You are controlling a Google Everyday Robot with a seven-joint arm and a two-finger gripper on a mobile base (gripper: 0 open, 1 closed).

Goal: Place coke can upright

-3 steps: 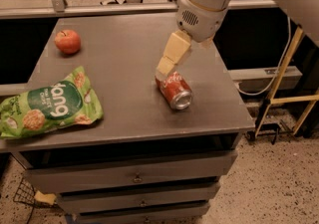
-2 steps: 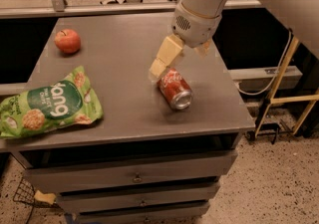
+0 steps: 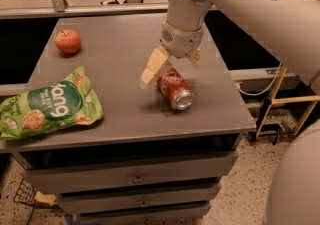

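The coke can [image 3: 174, 89] lies on its side on the grey table [image 3: 120, 54], right of centre, with its silver end facing the front edge. My gripper [image 3: 170, 71] hangs from the white arm right over the can's far end. It is open: one tan finger [image 3: 153, 67] is left of the can and the other [image 3: 194, 58] is behind it on the right. The can lies free on the table.
A red apple [image 3: 67, 41] sits at the table's back left. A green snack bag [image 3: 50, 104] lies at the front left. The table's right edge is some way from the can. Drawers are below the table top.
My gripper has moved left and down over the can, and its fingers now stand on either side of the can's far end. The can has not moved.
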